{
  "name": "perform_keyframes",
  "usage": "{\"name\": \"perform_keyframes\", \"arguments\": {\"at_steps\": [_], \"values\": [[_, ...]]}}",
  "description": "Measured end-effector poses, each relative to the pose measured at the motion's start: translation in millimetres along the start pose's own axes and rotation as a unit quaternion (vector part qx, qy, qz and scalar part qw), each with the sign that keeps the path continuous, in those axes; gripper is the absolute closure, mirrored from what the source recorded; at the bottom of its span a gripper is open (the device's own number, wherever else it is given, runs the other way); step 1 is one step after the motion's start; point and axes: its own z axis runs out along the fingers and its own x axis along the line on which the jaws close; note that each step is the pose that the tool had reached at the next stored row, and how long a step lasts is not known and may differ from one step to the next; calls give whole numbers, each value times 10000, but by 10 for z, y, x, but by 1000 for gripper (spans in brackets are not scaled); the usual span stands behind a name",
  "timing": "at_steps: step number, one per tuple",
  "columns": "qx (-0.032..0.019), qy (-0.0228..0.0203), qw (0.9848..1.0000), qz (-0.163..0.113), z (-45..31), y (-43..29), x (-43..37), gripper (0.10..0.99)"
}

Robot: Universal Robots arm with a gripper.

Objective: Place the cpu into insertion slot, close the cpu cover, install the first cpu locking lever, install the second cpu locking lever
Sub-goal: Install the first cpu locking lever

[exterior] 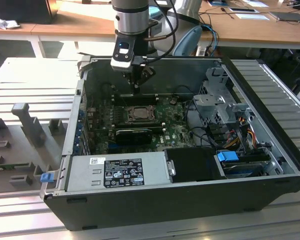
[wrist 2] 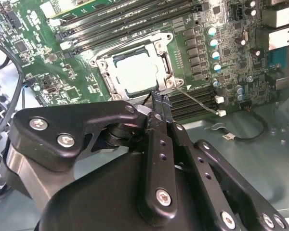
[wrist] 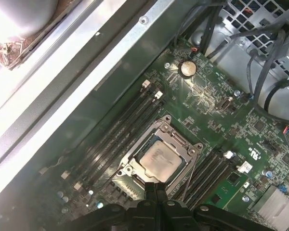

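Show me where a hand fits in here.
Bare: the ribbed table on the exterior view's right of the case, and the floor strip beside the memory slots. Crowded: the cabled drive cage and the socket by the gripper.

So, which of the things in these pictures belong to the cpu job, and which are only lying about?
For the job:
cpu
cpu cover
locking lever
gripper

Only lying about:
grey power supply box
memory slots
coin battery
cables
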Motion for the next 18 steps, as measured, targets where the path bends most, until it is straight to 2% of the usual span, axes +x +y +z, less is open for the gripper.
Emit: {"name": "perform_keyframes", "arguments": {"at_steps": [4,13,18], "values": [[-16,18,9993,-382,0,0,0,980],[-34,38,9968,-802,0,0,0,980],[-47,52,9938,-1105,0,0,0,980]]}}
